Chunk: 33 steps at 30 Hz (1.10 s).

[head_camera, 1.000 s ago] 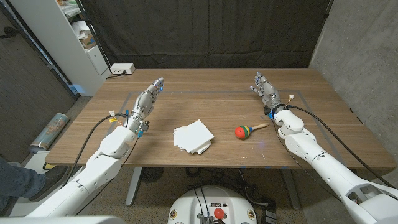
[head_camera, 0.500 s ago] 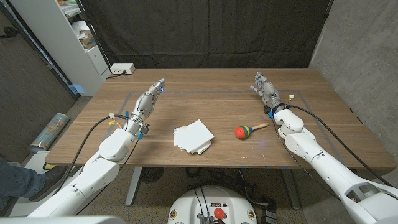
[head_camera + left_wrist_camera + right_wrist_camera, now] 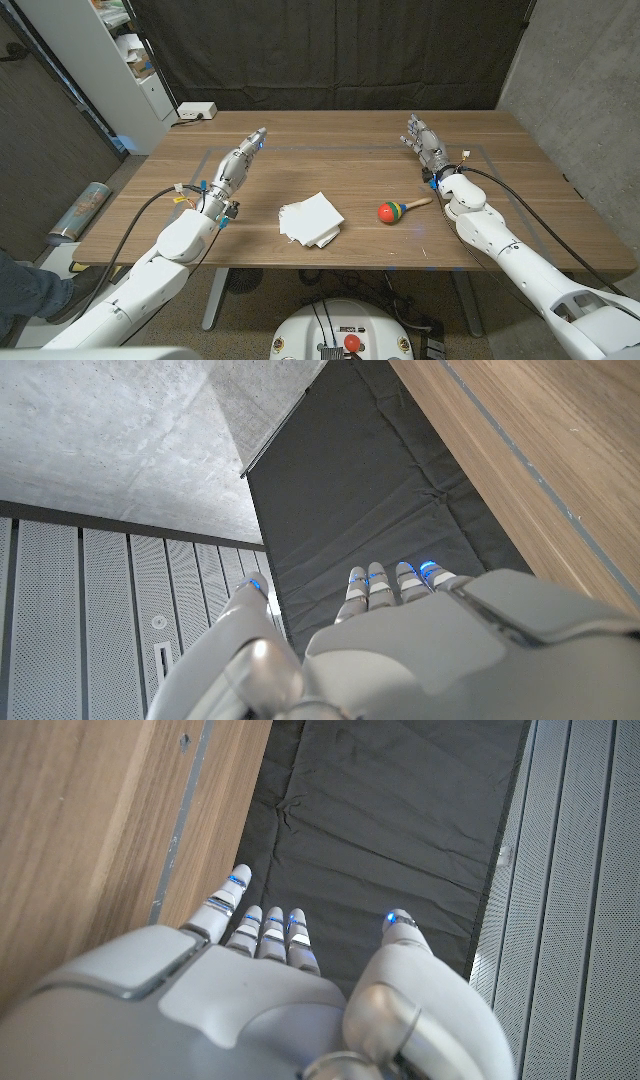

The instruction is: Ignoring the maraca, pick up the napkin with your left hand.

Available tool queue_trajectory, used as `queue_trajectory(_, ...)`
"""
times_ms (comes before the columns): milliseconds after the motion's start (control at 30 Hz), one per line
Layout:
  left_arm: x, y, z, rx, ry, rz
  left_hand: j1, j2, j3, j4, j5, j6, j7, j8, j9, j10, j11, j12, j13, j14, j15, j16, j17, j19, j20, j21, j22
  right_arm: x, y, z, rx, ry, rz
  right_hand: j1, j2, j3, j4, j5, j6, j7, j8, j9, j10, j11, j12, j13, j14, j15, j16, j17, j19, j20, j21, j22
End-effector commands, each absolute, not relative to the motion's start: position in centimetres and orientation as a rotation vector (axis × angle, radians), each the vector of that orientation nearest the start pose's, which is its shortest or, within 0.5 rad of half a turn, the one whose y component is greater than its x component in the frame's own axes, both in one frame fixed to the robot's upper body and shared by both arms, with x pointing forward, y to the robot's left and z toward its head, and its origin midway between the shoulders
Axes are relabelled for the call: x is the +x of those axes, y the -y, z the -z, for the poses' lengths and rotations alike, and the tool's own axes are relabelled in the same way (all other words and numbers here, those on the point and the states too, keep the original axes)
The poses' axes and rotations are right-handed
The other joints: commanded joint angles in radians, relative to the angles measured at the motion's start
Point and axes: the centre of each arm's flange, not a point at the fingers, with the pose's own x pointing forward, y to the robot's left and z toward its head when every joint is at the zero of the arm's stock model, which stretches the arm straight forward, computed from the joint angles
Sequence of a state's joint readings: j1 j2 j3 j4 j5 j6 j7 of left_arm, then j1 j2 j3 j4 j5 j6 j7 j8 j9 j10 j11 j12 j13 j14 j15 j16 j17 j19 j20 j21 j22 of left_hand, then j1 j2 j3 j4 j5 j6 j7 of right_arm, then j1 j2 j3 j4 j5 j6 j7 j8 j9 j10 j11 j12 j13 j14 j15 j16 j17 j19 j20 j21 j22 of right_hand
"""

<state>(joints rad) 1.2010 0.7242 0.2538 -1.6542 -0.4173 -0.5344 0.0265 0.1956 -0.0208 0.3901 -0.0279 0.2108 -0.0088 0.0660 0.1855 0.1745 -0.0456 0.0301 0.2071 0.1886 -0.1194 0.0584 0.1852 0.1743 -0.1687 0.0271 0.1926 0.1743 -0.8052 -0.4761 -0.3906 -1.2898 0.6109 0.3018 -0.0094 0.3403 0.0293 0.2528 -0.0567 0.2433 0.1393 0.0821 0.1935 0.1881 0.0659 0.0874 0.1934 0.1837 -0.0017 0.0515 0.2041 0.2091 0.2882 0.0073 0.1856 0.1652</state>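
Nothing is picked up yet, and nearly the whole job lies ahead. The napkin, a loose white stack, lies on the desk near the front edge, a little left of centre, with nothing touching it. The left hand sits well apart from it, up at about eleven o'clock from the napkin, fingers stretched out straight and apart, holding nothing; the left wrist view backs that up, fingertips pointing out past the desk toward the black curtain. The maraca, with its bright striped head and wooden handle, rests at three o'clock from the napkin, near it but not touching, and it is to be left alone. The right hand waits at one o'clock from the maraca, fingers apart, empty too. My read: the reach has only just begun. What is left is swinging the left hand in toward five o'clock, coming down over the stack, closing on it and lifting, without nudging the maraca.
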Motion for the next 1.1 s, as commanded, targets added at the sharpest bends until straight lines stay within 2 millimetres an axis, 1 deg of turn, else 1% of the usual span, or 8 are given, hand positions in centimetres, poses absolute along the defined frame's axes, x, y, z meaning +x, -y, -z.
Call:
queue_trajectory(33, 52.8, -29.1, 5.8, 0.345, 0.820, 0.266, 0.008, 0.001, 0.004, -0.005, -0.003, 0.006, 0.000, 0.005, 0.003, -0.002, 0.002, 0.002, 0.001, -0.003, -0.001, 0.001, 0.004, -0.004, 0.001, 0.001, 0.004, 65.7, 27.4, 1.1, 0.037, 0.631, -0.190, 0.010, 0.000, 0.004, -0.007, 0.006, 0.004, -0.004, 0.004, 0.002, -0.001, 0.007, 0.002, 0.006, -0.003, 0.002, -0.002, 0.002, -0.004, -0.003, 0.003, 0.005)
queue_trajectory(167, 52.4, -29.0, 5.5, 0.392, 0.818, 0.259, 0.009, 0.002, 0.004, -0.006, -0.004, 0.006, -0.001, 0.005, 0.003, -0.003, 0.004, 0.001, 0.001, -0.003, -0.001, 0.001, 0.004, -0.005, 0.001, 0.001, 0.004, 65.7, 27.5, 1.0, 0.036, 0.635, -0.185, 0.011, 0.000, 0.004, -0.008, 0.006, 0.004, -0.004, 0.004, 0.002, -0.001, 0.006, 0.002, 0.006, -0.003, 0.002, -0.002, 0.002, -0.005, -0.004, 0.004, 0.005)
queue_trajectory(333, 52.2, -28.9, 5.5, 0.399, 0.824, 0.266, 0.011, 0.003, 0.004, -0.008, -0.004, 0.006, -0.001, 0.005, 0.003, -0.004, 0.002, 0.001, 0.001, -0.003, -0.002, 0.001, 0.004, -0.006, 0.001, 0.001, 0.004, 65.8, 27.6, 1.1, 0.044, 0.636, -0.180, 0.011, 0.000, 0.004, -0.008, 0.006, 0.004, -0.006, 0.004, 0.002, -0.001, 0.006, 0.002, 0.006, -0.004, 0.001, -0.002, 0.002, -0.013, -0.002, 0.001, 0.005)
queue_trajectory(367, 52.1, -28.9, 5.5, 0.400, 0.826, 0.266, 0.011, 0.003, 0.004, -0.008, -0.004, 0.006, -0.001, 0.005, 0.003, -0.004, 0.002, 0.001, 0.001, -0.003, -0.001, 0.001, 0.004, -0.007, 0.002, 0.001, 0.004, 65.8, 27.6, 1.1, 0.045, 0.636, -0.180, 0.011, 0.000, 0.004, -0.009, 0.006, 0.005, -0.006, 0.005, 0.002, 0.002, 0.003, 0.003, 0.006, 0.000, -0.005, 0.000, 0.002, -0.013, -0.002, 0.001, 0.005)
queue_trajectory(433, 51.9, -28.8, 5.5, 0.409, 0.832, 0.260, 0.012, 0.003, 0.004, -0.009, -0.004, 0.006, -0.001, 0.004, 0.003, -0.004, 0.001, 0.001, 0.001, -0.004, -0.002, 0.001, 0.004, -0.007, 0.002, 0.001, 0.004, 65.9, 27.6, 1.2, 0.047, 0.636, -0.180, 0.011, 0.000, 0.003, -0.009, 0.006, 0.006, -0.007, 0.005, 0.002, 0.003, 0.000, 0.004, 0.006, 0.002, -0.007, 0.001, 0.002, -0.013, -0.002, 0.001, 0.005)
queue_trajectory(633, 51.3, -28.7, 5.5, 0.453, 0.834, 0.247, 0.014, 0.004, 0.005, -0.011, -0.004, 0.005, 0.000, 0.004, 0.003, -0.004, 0.000, 0.001, 0.001, -0.005, -0.001, 0.000, 0.004, -0.008, 0.003, 0.000, 0.004, 66.1, 27.6, 1.1, 0.047, 0.642, -0.179, 0.011, 0.000, 0.003, -0.009, 0.005, 0.006, -0.008, 0.005, 0.002, 0.001, 0.001, 0.003, 0.006, 0.000, -0.005, 0.000, 0.002, -0.016, -0.004, 0.001, 0.006)
queue_trajectory(933, 50.0, -28.6, 5.4, 0.495, 0.859, 0.212, 0.020, 0.006, 0.006, -0.016, -0.004, 0.003, -0.001, 0.003, 0.003, -0.005, 0.001, 0.000, 0.001, -0.005, -0.003, 0.000, 0.004, -0.010, 0.006, 0.000, 0.004, 66.2, 27.6, 1.0, 0.051, 0.647, -0.183, 0.010, 0.001, 0.003, -0.010, 0.005, 0.006, -0.010, 0.004, 0.002, -0.001, 0.001, 0.002, 0.006, -0.003, -0.004, -0.001, 0.003, -0.019, -0.004, 0.000, 0.006)
queue_trajectory(1100, 49.3, -28.5, 5.5, 0.537, 0.863, 0.193, 0.024, 0.007, 0.007, -0.018, -0.004, 0.003, -0.002, 0.003, 0.003, -0.005, -0.003, 0.000, 0.001, -0.006, -0.003, 0.000, 0.004, -0.010, 0.008, 0.000, 0.004, 66.1, 27.5, 0.8, 0.049, 0.652, -0.186, 0.010, 0.001, 0.002, -0.010, 0.005, 0.006, -0.010, 0.004, 0.002, -0.002, 0.001, 0.002, 0.006, -0.004, -0.003, -0.001, 0.003, -0.022, -0.004, 0.000, 0.006)
